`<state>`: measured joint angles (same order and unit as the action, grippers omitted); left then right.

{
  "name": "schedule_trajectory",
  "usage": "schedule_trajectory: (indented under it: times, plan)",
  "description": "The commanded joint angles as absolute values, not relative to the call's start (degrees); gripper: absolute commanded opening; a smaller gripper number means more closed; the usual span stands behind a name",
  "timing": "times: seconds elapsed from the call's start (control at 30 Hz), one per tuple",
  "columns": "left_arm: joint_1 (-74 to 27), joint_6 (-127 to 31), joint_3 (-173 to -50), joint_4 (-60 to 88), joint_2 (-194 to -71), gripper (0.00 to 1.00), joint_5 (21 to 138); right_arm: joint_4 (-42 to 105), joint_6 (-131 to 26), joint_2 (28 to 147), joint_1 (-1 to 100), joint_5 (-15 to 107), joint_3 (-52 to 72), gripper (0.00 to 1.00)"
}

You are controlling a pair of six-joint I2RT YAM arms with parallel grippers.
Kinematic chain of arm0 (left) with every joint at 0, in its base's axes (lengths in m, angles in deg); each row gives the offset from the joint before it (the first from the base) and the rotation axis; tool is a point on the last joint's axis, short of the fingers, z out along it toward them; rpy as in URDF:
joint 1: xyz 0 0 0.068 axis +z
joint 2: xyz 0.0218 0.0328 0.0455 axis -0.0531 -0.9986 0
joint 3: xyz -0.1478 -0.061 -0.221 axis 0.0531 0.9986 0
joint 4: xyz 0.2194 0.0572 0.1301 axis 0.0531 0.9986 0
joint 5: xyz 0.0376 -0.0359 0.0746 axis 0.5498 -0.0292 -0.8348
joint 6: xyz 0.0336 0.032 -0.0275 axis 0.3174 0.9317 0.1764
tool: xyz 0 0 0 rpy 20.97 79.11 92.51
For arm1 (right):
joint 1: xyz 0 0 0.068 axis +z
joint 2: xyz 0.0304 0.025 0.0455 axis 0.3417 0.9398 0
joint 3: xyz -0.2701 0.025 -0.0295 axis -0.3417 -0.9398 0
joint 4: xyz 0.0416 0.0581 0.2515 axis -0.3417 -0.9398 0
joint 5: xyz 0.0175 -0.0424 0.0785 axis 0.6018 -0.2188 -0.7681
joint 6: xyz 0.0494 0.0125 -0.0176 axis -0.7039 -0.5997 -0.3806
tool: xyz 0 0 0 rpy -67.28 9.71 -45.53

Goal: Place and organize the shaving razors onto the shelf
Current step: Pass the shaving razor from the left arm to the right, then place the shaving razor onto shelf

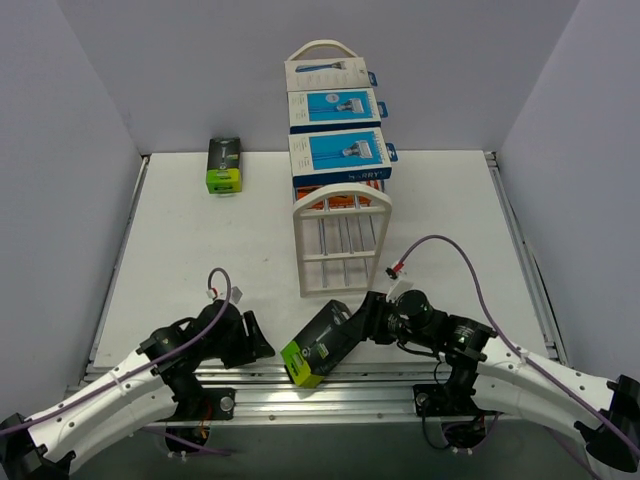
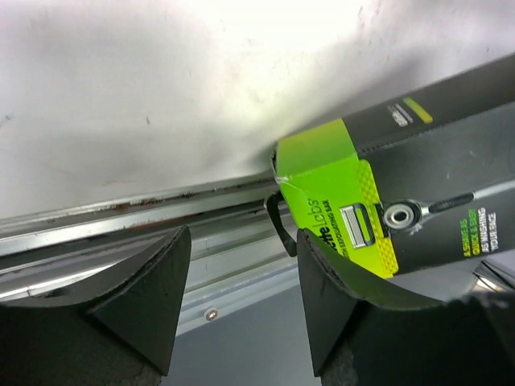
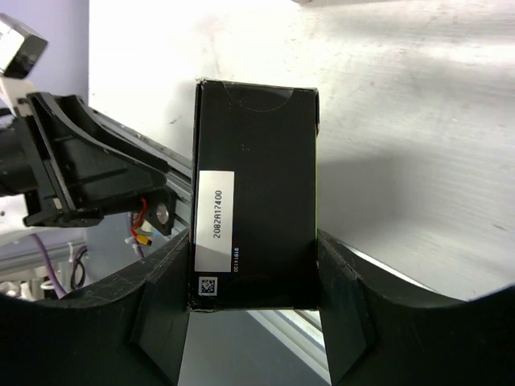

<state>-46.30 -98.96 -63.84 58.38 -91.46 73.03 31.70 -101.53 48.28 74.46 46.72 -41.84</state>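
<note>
A black-and-lime-green shaving razor box [image 1: 322,345] hangs tilted over the table's near edge, and my right gripper [image 1: 364,318] is shut on its black end. In the right wrist view the box [image 3: 253,201] sits squeezed between both fingers [image 3: 161,314]. My left gripper [image 1: 262,340] stands open just left of the box's lime end [image 2: 334,193], with nothing between its jaws [image 2: 243,241]. The cream-white shelf [image 1: 341,257] stands in the middle of the table. It carries blue-and-white razor boxes [image 1: 341,152] on its upper tiers and orange ones [image 1: 338,200] lower down. Another black-and-lime box [image 1: 224,165] stands at the back left.
An aluminium rail [image 1: 330,385] runs along the near table edge, right under the held box; it also shows in the left wrist view [image 2: 121,213]. A purple cable [image 1: 450,250] loops above the right arm. Grey walls close the table in on three sides.
</note>
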Motion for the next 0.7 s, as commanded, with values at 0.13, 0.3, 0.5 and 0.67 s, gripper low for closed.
schedule_trajectory:
  times: [0.13, 0.3, 0.5, 0.67]
  plan:
    - [-39.07, -89.03, -71.02, 53.03, -99.03, 0.68, 77.81, 12.47, -97.86, 44.21, 73.95, 55.96, -34.71, 0.0]
    - [-33.09, -81.93, -76.19, 52.41, -102.37, 0.78, 82.47, 3.68, -97.95, 43.5, 73.95, 62.31, -29.79, 0.0]
    - [-24.92, -74.54, -86.29, 52.94, -110.81, 0.81, 88.62, -5.72, -98.56, 45.26, 73.95, 70.92, -22.32, 0.0]
    - [-18.51, -71.27, -94.22, 53.12, -116.35, 0.82, 91.87, -14.08, -100.49, 46.67, 74.03, 78.65, -15.81, 0.0]
